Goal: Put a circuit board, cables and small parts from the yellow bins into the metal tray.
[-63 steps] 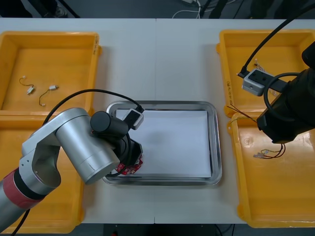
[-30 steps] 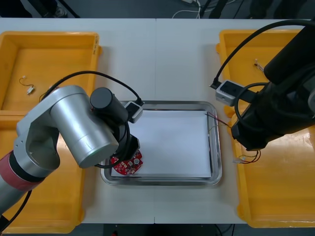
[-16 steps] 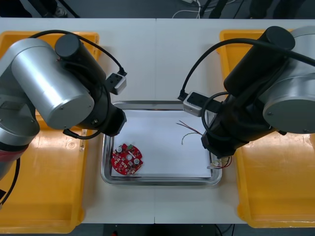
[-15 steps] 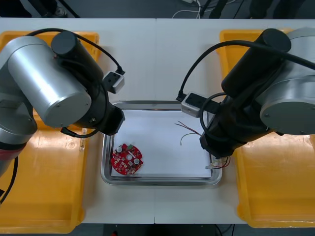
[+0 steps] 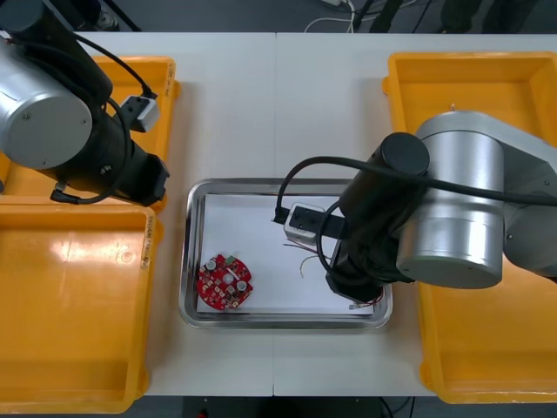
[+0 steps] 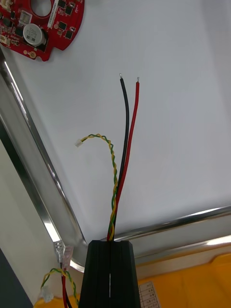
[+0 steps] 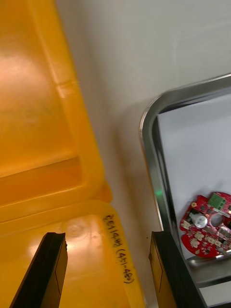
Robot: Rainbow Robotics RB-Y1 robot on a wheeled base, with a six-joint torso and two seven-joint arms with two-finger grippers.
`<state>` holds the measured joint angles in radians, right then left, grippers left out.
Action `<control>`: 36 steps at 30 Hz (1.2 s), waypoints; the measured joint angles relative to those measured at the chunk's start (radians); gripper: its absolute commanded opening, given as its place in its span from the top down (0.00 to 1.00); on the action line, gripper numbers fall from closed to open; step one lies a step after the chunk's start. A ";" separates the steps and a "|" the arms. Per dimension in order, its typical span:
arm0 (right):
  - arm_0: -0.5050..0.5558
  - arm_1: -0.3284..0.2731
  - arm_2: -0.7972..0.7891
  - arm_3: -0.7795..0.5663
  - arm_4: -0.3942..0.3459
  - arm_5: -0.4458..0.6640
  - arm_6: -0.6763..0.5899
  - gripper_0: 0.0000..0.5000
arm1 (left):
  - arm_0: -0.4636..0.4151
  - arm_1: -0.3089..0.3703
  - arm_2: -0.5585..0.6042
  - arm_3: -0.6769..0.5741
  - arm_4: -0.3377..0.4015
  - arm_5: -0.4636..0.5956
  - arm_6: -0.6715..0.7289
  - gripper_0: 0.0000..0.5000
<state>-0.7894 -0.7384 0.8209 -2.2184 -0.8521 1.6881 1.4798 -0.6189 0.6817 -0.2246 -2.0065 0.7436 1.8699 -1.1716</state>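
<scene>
A round red circuit board (image 5: 224, 281) lies at the near left of the white-lined metal tray (image 5: 283, 185). My right arm hangs over the tray's right part. In the right wrist view my right gripper (image 6: 109, 244) is shut on a thin cable bundle (image 6: 125, 144): a red wire, a black wire and a twisted green and yellow pair. Their free ends hang above the tray's white liner, and the board (image 6: 43, 24) lies beyond them. My left gripper (image 7: 108, 274) stands open over the edge of a left bin (image 7: 48, 120), beside the tray rim (image 7: 149, 139), holding nothing.
Two yellow bins (image 5: 78, 305) flank the tray on the left and two more (image 5: 487, 366) on the right. The cable's tail (image 6: 57, 281) hangs behind the right fingers over the tray's near rim. Bare table lies beyond the tray.
My right arm has swung left from the right bins over the tray, carrying the cables down toward the liner. My left arm has drawn back from the tray toward the left bins.
</scene>
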 measured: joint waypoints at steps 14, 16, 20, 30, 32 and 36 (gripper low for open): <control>-0.001 0.011 0.095 0.062 0.056 -0.086 0.225 1.00 | -0.044 0.022 0.153 0.211 -0.025 0.002 -0.218 0.00; -0.001 0.012 0.112 0.071 0.078 -0.107 0.225 1.00 | -0.051 0.023 0.166 0.232 -0.048 0.002 -0.308 0.00; -0.001 0.012 0.165 0.073 0.154 -0.138 0.225 1.00 | -0.059 0.023 0.192 0.272 -0.074 0.001 -0.400 0.00; -0.002 0.018 0.254 0.109 0.189 -0.176 0.265 1.00 | -0.061 0.024 0.264 0.423 -0.110 -0.100 -0.402 0.00; -0.002 0.024 0.259 0.126 0.190 -0.176 0.289 1.00 | -0.066 0.024 0.272 0.464 -0.121 -0.113 -0.408 0.00; -0.003 0.040 0.261 0.161 0.195 -0.177 0.290 1.00 | -0.090 0.024 0.285 0.558 -0.129 -0.121 -0.458 0.00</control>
<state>-0.7919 -0.6984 1.0823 -2.0576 -0.6571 1.5110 1.7699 -0.7085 0.7055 0.0605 -1.4490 0.6148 1.7485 -1.6300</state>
